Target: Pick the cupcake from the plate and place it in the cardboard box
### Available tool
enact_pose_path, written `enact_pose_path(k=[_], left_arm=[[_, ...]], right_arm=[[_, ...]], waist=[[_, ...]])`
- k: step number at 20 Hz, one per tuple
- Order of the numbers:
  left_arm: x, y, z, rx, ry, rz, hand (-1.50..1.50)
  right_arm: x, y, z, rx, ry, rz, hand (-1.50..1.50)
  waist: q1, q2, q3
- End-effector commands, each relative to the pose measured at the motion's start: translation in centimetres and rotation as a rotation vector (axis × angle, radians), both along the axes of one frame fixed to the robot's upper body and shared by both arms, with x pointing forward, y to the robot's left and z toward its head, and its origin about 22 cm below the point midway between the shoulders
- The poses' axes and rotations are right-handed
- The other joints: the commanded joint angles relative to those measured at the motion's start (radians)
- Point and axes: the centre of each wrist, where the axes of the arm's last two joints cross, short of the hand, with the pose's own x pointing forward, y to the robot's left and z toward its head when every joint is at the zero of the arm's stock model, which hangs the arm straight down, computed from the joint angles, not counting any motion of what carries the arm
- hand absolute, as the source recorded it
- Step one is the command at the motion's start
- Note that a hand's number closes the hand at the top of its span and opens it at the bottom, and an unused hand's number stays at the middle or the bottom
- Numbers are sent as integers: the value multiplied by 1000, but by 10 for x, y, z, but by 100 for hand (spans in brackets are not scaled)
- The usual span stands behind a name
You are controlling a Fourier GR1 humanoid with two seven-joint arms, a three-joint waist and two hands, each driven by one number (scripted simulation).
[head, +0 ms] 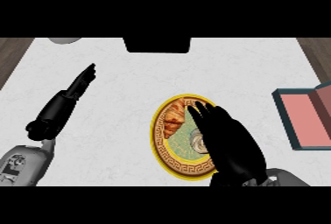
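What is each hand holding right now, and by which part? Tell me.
Nothing. The right hand hovers open over the plate, partly hiding the cupcake. The left hand rests open, away from it.

bare counter [116, 131] between plate [157, 144] and box [304, 118], croissant [173, 120] beside cupcake [198, 141]

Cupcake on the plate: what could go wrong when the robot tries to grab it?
The right hand hides most of the cupcake, so its fingers might close off-centre and tip it. The croissant lies right beside it on the plate and could get nudged. The box sits at the counter's right edge, so the carry could bump its wall.
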Motion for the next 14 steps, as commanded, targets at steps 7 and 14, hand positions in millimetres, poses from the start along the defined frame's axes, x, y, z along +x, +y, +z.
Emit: enact_pose_path(k=[7, 14], left_arm=[[-5, 8, 2, -9, -5, 8, 0], [-6, 4, -7, 6, 9, 18, 0]], right_arm=[[9, 33, -27, -192, 72, -133, -150], [25, 29, -31, -187, 41, -161, -150]], waist=[[-11, -2, 2], [-15, -1, 2]])
